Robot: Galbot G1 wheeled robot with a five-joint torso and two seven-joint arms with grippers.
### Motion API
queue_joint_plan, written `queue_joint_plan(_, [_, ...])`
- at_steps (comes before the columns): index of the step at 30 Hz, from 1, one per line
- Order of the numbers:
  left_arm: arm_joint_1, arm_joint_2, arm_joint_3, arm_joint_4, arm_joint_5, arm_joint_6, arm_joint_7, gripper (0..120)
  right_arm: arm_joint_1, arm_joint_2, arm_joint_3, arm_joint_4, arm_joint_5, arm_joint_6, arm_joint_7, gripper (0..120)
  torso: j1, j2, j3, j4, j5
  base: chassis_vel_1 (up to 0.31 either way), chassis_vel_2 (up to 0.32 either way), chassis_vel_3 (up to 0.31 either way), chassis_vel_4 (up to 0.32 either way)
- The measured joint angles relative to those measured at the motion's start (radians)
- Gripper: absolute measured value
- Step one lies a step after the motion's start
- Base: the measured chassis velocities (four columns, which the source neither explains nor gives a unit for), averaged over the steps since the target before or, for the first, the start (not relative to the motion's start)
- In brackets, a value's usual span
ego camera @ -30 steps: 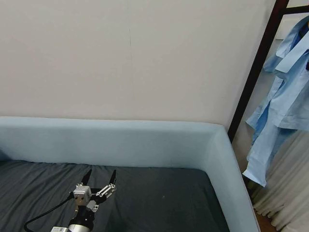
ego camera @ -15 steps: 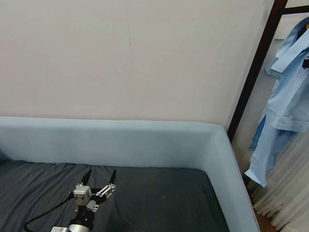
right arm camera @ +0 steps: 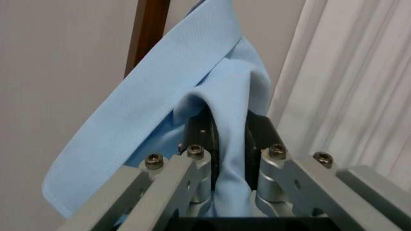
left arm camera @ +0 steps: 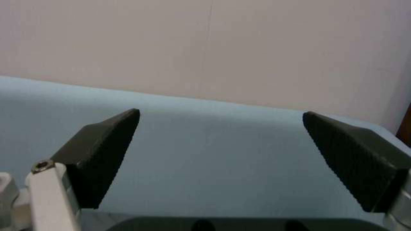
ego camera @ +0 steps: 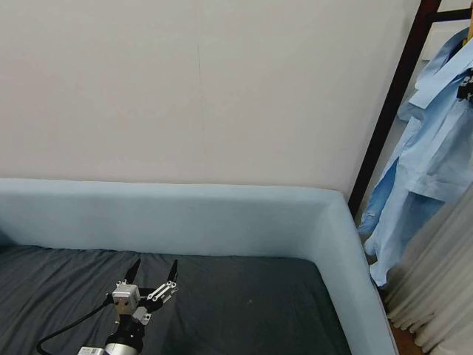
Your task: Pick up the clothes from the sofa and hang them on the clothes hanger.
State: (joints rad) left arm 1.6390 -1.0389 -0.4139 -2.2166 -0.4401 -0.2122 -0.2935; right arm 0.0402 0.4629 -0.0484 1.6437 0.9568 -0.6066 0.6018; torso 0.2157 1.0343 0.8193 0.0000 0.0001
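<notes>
**Shirt clamped at the rack; left gripper open over the sofa seat**

Right gripper [right arm camera: 224,144]: the jaws are closed on a fold of the light blue shirt [right arm camera: 160,106]. The cloth passes between the two dark fingers [right arm camera: 196,137], is pinched there, and spills out above them in a broad band. The grip is on the fabric alone; I see no contact with the dark wooden rack post [right arm camera: 147,29] that stands just behind the cloth.

Location of the shirt [ego camera: 436,148]: it is off the sofa and held high, past the sofa's right end. It drapes down just beside the slanted rack post [ego camera: 392,103], in front of the pale curtain [ego camera: 436,296]. Its lower hem hangs free, level with the right corner of the backrest and apart from it. From the head view I cannot tell whether any part of it is hooked on the rack.

Left gripper [ego camera: 155,268]: the jaws are spread wide with nothing between them. It hovers low over the dark grey seat cushion [ego camera: 244,310], toward the seat's left side, fingertips pointing at the light blue backrest [ego camera: 185,218]. In its wrist view the two ribbed fingers [left arm camera: 106,149] frame bare backrest upholstery and the plain wall.
</notes>
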Motion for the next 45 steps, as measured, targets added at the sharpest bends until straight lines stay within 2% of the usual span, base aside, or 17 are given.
queue_joint_plan(1, [0.0, 0.0, 0.0, 0.0, 0.0, 0.0, 0.0, 100, 0.0, 0.0, 0.0, 0.0, 0.0, 0.0, 0.0, 8, 0.0, 0.0, 0.0, 0.0, 0.0, 0.0, 0.0, 0.0, 0.0])
queue_joint_plan(6, [0.0, 0.0, 0.0, 0.0, 0.0, 0.0, 0.0, 100, -0.039, -0.022, 0.027, 0.02, -0.022, 0.016, -0.045, 31, 0.0, 0.0, 0.0, 0.0, 0.0003, 0.0, 0.0, 0.0, 0.0])
queue_joint_plan(7, [0.0, 0.0, 0.0, 0.0, 0.0, 0.0, 0.0, 100, -0.039, -0.022, 0.027, 0.02, -0.022, 0.016, -0.045, 31, 0.0, 0.0, 0.0, 0.0, 0.0003, 0.0, 0.0, 0.0, 0.0])
queue_joint_plan(10, [0.0, 0.0, 0.0, 0.0, 0.0, 0.0, 0.0, 100, -0.086, -0.041, 0.069, 0.041, -0.036, 0.034, -0.073, 45, 0.0, 0.0, 0.0, 0.0, 0.0002, 0.0, 0.0, 0.0, 0.0])
queue_joint_plan(12, [0.0, 0.0, 0.0, 0.0, 0.0, 0.0, 0.0, 100, -0.101, -0.049, 0.081, 0.052, -0.04, 0.043, -0.081, 48, 0.0, 0.0, 0.0, -0.0001, 0.0004, 0.0, 0.0, 0.0, 0.0])
queue_joint_plan(16, [0.0, 0.0, 0.0, 0.0, 0.0, 0.0, 0.0, 100, -0.142, -0.087, 0.121, 0.11, -0.035, 0.078, -0.11, 66, 0.0, 0.0, 0.0, -0.0002, 0.0002, 0.0, 0.0, 0.0, 0.0])
queue_joint_plan(18, [0.0, 0.0, 0.0, 0.0, 0.0, 0.0, 0.0, 100, -0.147, -0.094, 0.127, 0.124, -0.03, 0.088, -0.115, 69, 0.0, 0.0, 0.0, -0.0002, 0.0001, 0.0, 0.0, 0.0, 0.0])
queue_joint_plan(21, [0.0, 0.0, 0.0, 0.0, 0.0, 0.0, 0.0, 100, -0.173, -0.119, 0.161, 0.196, 0.016, 0.137, -0.141, 85, 0.0, 0.0, 0.0, -0.0001, 0.0, 0.0, 0.0, 0.0, 0.0])
queue_joint_plan(23, [0.0, 0.0, 0.0, 0.0, 0.0, 0.0, 0.0, 100, -0.189, -0.126, 0.175, 0.225, 0.033, 0.16, -0.153, 88, 0.0, 0.0, 0.0, -0.0002, -0.0001, 0.0, 0.0, 0.0, 0.0])
queue_joint_plan(27, [0.0, 0.0, 0.0, 0.0, 0.0, 0.0, 0.0, 100, -0.333, -0.134, 0.285, 0.356, 0.117, 0.254, -0.18, 100, 0.0, 0.0, 0.0, -0.0001, -0.0003, 0.0, 0.0, 0.0, 0.0])
queue_joint_plan(32, [0.0, 0.0, 0.0, 0.0, 0.0, 0.0, 0.0, 100, -0.463, -0.12, 0.34, 0.443, 0.189, 0.279, -0.124, 100, 0.0, 0.0, 0.0, 0.0, -0.0002, 0.0, 0.0, 0.0, 0.0])
queue_joint_plan(35, [0.0, 0.0, 0.0, 0.0, 0.0, 0.0, 0.0, 100, -0.605, -0.086, 0.402, 0.496, 0.22, 0.297, -0.082, 100, 0.0, 0.0, 0.0, 0.0002, 0.0001, 0.0, 0.0, 0.0, 0.0])
queue_joint_plan(37, [0.0, 0.0, 0.0, 0.0, 0.0, 0.0, 0.0, 100, -0.739, -0.048, 0.478, 0.513, 0.184, 0.317, -0.085, 100, 0.0, 0.0, 0.0, 0.0002, -0.0004, 0.0, 0.0, 0.0, 0.0])
queue_joint_plan(38, [0.0, 0.0, 0.0, 0.0, 0.0, 0.0, 0.0, 100, -0.739, -0.048, 0.478, 0.513, 0.184, 0.317, -0.085, 100, 0.0, 0.0, 0.0, 0.0002, -0.0004, 0.0, 0.0, 0.0, 0.0])
queue_joint_plan(41, [0.0, 0.0, 0.0, 0.0, 0.0, 0.0, 0.0, 100, -0.951, 0.018, 0.568, 0.527, 0.092, 0.362, -0.104, 100, 0.0, 0.0, 0.0, 0.0, 0.0006, 0.0, 0.0, 0.0, 0.0])
queue_joint_plan(42, [0.0, 0.0, 0.0, 0.0, 0.0, 0.0, 0.0, 100, -0.951, 0.018, 0.568, 0.527, 0.092, 0.362, -0.104, 100, 0.0, 0.0, 0.0, 0.0, 0.0006, 0.0, 0.0, 0.0, 0.0])
queue_joint_plan(45, [0.0, 0.0, 0.0, 0.0, 0.0, 0.0, 0.0, 100, -1.214, 0.137, 0.685, 0.556, -0.083, 0.421, -0.168, 100, 0.0, 0.0, 0.0, 0.0002, 0.0001, 0.0, 0.0, 0.0, 0.0])
